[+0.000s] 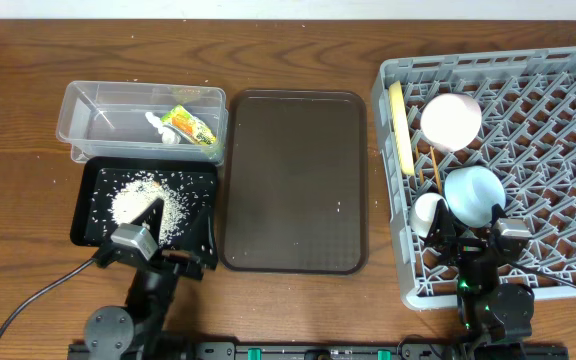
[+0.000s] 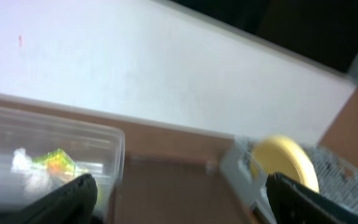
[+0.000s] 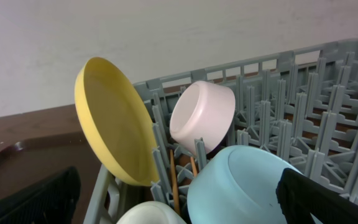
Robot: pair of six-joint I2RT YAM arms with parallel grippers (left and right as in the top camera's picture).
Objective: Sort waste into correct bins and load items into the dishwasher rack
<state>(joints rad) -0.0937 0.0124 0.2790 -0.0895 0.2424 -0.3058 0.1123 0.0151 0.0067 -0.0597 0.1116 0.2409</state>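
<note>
The grey dishwasher rack [image 1: 558,150] on the right holds the yellow-green plate [image 1: 399,122] on edge, the white bowl [image 1: 451,120] upside down, the light blue cup [image 1: 474,192], the small white cup [image 1: 427,213] and the chopsticks [image 1: 434,168]. The right wrist view shows the plate [image 3: 114,121], bowl [image 3: 202,115], blue cup [image 3: 241,186] and chopsticks [image 3: 173,180]. The clear tub [image 1: 98,118] holds the green-and-orange wrapper [image 1: 192,124] and white paper scrap [image 1: 158,126]. Rice [image 1: 143,200] lies in the black tray [image 1: 93,215]. My left gripper [image 2: 179,202] is open and empty. My right gripper [image 3: 179,202] is open over the cups.
The flat brown serving tray [image 1: 293,180] lies between the bins and the rack. Both arm bases stand at the table's front edge. A white wall [image 2: 135,68] runs behind the table.
</note>
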